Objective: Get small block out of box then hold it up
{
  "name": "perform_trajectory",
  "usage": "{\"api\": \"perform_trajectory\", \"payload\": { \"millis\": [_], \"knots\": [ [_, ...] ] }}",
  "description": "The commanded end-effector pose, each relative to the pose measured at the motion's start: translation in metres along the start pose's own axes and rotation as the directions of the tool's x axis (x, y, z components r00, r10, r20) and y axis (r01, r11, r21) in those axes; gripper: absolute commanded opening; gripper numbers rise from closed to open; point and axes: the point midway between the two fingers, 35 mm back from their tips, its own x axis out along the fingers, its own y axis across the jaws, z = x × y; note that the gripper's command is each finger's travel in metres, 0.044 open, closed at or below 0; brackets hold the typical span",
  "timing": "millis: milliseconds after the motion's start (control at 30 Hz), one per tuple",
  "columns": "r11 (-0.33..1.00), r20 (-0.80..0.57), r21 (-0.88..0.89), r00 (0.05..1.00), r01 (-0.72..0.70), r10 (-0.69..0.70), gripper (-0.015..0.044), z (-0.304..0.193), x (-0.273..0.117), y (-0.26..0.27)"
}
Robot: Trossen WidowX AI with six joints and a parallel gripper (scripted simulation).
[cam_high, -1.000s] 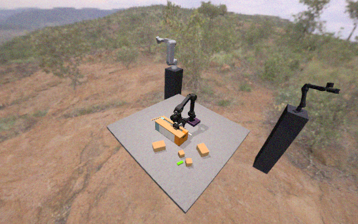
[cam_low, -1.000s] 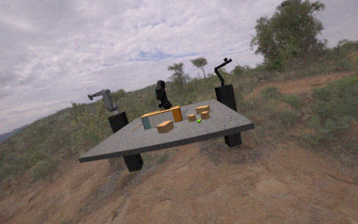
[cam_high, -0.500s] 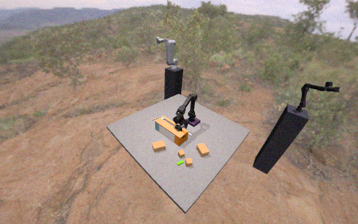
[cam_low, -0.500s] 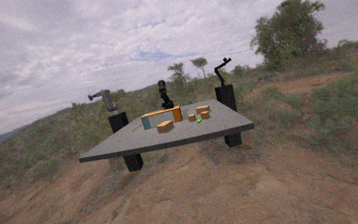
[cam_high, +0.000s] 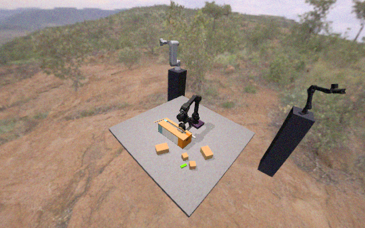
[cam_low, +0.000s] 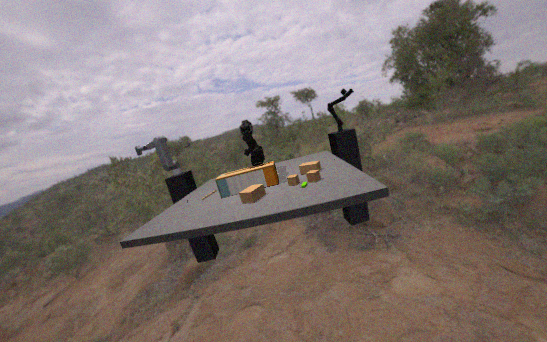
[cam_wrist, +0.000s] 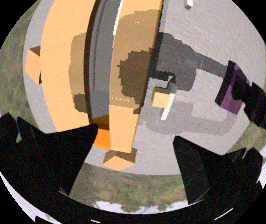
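The long orange-tan box (cam_high: 184, 142) (cam_low: 271, 174) (cam_wrist: 59, 35) stands on the table (cam_high: 139, 133) with a slot along its top. A teal part (cam_high: 160, 128) (cam_low: 223, 187) shows at one end. No block can be made out through the clear front. In the wrist view a small pale tan block (cam_wrist: 161, 98) lies on the table on the arm's side of the box, beside a white strip (cam_wrist: 167, 108); whether it is the shelf block I cannot tell for certain. My gripper (cam_high: 187, 129) (cam_wrist: 137, 135) is open and empty, over the box's arm side. In the exterior view it is hidden.
Tan blocks (cam_high: 162, 149) (cam_high: 207, 152) (cam_high: 185, 156) (cam_high: 192, 165) and a flat green piece (cam_high: 183, 165) (cam_low: 304, 185) lie on the far side of the box from the arm. A thin stick (cam_low: 209, 195) lies by the teal end. The arm's purple base (cam_high: 198, 124) (cam_wrist: 229, 97) stands nearby.
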Motion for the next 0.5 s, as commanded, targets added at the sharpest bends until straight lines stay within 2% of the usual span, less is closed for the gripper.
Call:
{"api": "perform_trajectory", "payload": {
  "millis": [0, 67, 100, 200, 233, 333, 467],
  "knots": [
    [1.0, 0.0, -0.001, 1.0, -0.002, 0.002, 0.04, 0.0, 0.0, 0.0],
    [1.0, 0.0, -0.001, 1.0, -0.002, 0.002, 0.04, 0.0, 0.0, 0.0],
    [1.0, 0.002, -0.019, 1.0, -0.003, 0.003, 0.0374, 0.0, 0.0, 0.0],
    [0.962, 0.029, -0.272, 0.999, -0.012, 0.02, 0.0295, -0.003, 0.0, -0.003],
    [0.926, 0.04, -0.376, 0.999, -0.009, 0.026, 0.0285, -0.004, 0.001, -0.004],
    [0.755, 0.071, -0.655, 0.996, 0.013, 0.044, 0.0285, -0.006, 0.001, -0.008],
    [0.407, 0.11, -0.91, 0.991, 0.072, 0.072, 0.0285, -0.01, 0.002, -0.012]
  ]
}}
